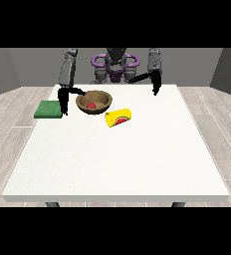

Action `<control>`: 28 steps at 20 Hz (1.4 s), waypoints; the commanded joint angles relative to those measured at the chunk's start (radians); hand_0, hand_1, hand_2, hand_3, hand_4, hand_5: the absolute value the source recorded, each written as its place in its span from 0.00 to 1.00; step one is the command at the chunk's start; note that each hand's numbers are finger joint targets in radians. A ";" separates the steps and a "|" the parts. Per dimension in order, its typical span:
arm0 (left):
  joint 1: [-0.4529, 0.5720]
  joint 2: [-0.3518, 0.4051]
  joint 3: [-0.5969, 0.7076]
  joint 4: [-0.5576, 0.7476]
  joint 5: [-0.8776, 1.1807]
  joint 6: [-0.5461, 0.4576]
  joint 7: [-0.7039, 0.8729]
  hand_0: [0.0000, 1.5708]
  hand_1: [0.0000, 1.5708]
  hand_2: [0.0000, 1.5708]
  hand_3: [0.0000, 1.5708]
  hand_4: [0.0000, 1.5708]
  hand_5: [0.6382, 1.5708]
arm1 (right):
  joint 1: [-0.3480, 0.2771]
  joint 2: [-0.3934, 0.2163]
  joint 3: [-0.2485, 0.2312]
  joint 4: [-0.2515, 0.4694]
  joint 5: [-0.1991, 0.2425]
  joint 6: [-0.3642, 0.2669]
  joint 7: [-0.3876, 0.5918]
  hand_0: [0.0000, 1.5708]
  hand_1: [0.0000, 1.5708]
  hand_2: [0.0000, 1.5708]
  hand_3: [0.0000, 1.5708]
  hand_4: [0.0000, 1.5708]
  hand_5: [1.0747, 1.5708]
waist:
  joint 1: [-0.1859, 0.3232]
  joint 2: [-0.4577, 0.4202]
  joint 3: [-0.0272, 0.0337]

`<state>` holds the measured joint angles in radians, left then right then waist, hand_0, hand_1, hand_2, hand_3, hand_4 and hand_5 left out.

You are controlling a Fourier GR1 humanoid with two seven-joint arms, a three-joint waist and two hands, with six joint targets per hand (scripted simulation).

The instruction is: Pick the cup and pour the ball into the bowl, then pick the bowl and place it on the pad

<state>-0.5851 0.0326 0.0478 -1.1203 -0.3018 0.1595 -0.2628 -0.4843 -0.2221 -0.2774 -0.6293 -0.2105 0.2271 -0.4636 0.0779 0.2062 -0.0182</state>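
White desk (117,159), broad and square, set on a pale plank floor (212,129) before grey walls (18,64). Robot (115,67) seated at the far edge, both arms reaching forward over the desk.

Green pad (49,109) flat at the desk's edge on the view's left, nothing on it. Wooden bowl (94,102) upright just beside the pad, toward the centre, not touching it. Yellow cup (118,117) lying on its side near the bowl, on the camera side, printed side turned toward the camera. Red ball (91,105) resting inside the bowl.

Progress, judged from the layout: pouring step apparently done, with ball in bowl and cup put down; placing step not yet done, with bowl on the bare desk rather than on the pad.

Hand at the view's left (64,103) hanging down between pad and bowl, close to the bowl's rim; contact with the rim not discernible; fingers too small to tell whether spread or curled. Hand at the view's right (156,87) raised over the far part of the desk, well apart from cup and bowl, holding nothing; finger state likewise not discernible.
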 commanded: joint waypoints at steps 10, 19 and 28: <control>-0.025 -0.010 -0.043 -0.070 0.010 -0.060 0.089 0.00 0.00 0.00 0.00 0.00 0.99 | -0.008 0.081 -0.035 0.018 -0.049 -0.063 0.040 0.00 0.00 0.00 0.00 0.15 0.92 | 0.096 -0.003 0.0183; 0.047 0.050 0.016 -0.048 0.060 -0.105 0.042 0.00 0.00 0.00 0.00 0.00 0.99 | -0.033 0.176 0.020 0.047 -0.024 -0.157 0.054 0.00 0.00 0.00 0.00 0.23 0.95 | 0.040 -0.044 0.0184; 0.034 0.002 -0.014 -0.064 0.035 -0.062 0.062 0.00 0.00 0.00 0.00 0.00 1.00 | -0.055 0.068 0.055 0.100 0.076 -0.334 0.265 1.00 1.00 1.00 1.00 0.66 0.96 | 0.079 -0.045 0.0169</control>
<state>-0.5834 0.0657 0.0435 -1.1988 -0.2617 0.0752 -0.1845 -0.5281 -0.1573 -0.2505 -0.5820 -0.1649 -0.0492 -0.3424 0.1589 0.1626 -0.0236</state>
